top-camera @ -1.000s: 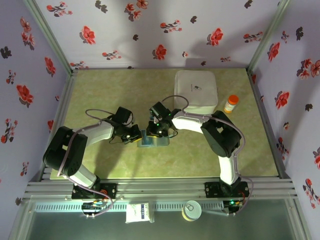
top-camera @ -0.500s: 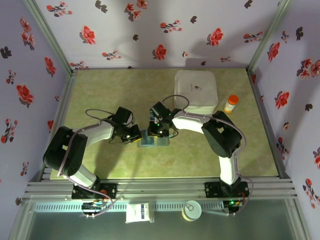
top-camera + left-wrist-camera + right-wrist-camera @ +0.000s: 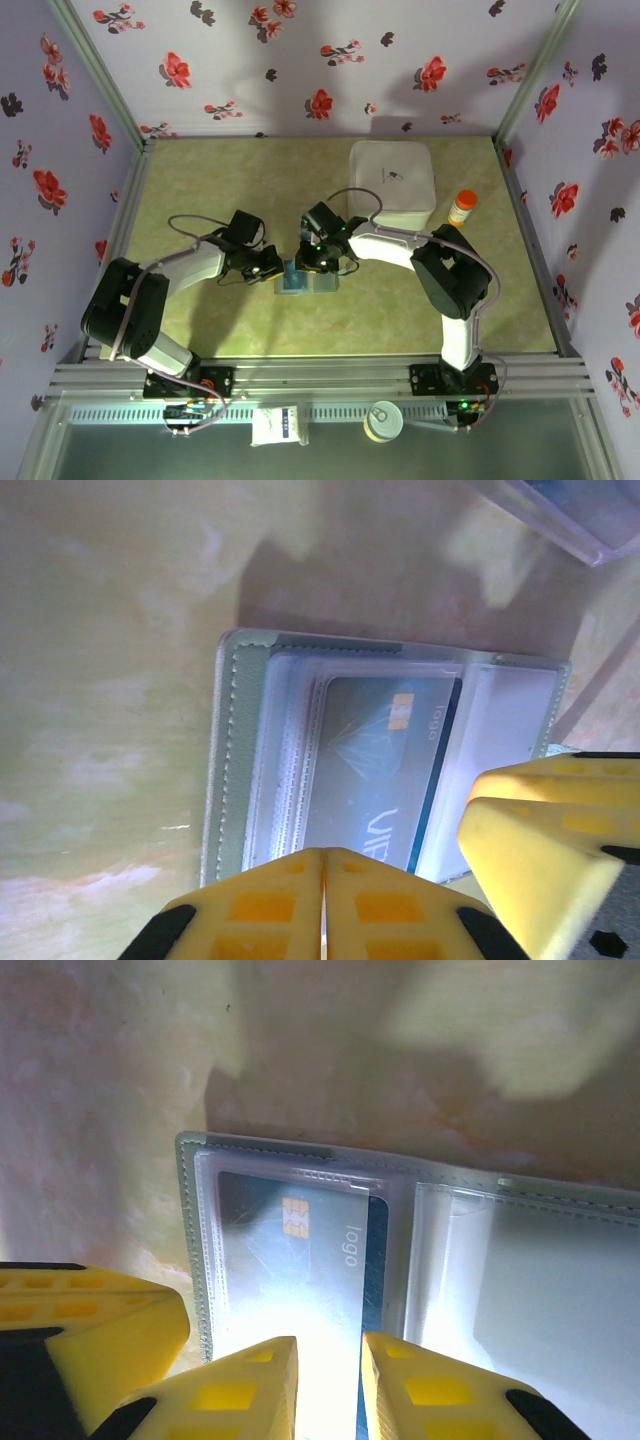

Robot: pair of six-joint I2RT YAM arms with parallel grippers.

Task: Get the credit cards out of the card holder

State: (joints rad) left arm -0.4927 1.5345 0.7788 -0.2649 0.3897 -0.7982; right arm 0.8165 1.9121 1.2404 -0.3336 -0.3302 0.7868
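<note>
Card holder [image 3: 320,283] lies open and flat on the counter [image 3: 220,180], lower middle of the top view, between the two wrists. Blue card [image 3: 300,1250] sits in a clear slot: gold chip, word "logo" readable, big white letters starting "VI" cut off at the bottom edge of the left wrist view. Left fingers [image 3: 260,915] are pressed together at the holder's near edge. Right fingers [image 3: 430,1395] show a narrow gap over the card; glare there, can't tell if they clamp it. White box [image 3: 392,180] upper right has a small dark mark, unreadable. Orange-capped bottle [image 3: 462,208] beside it. Clear plastic box [image 3: 575,515] corner, upper right. Counter is mottled yellow-green; walls [image 3: 300,60] are pale lilac with red and dark flowers.
</note>
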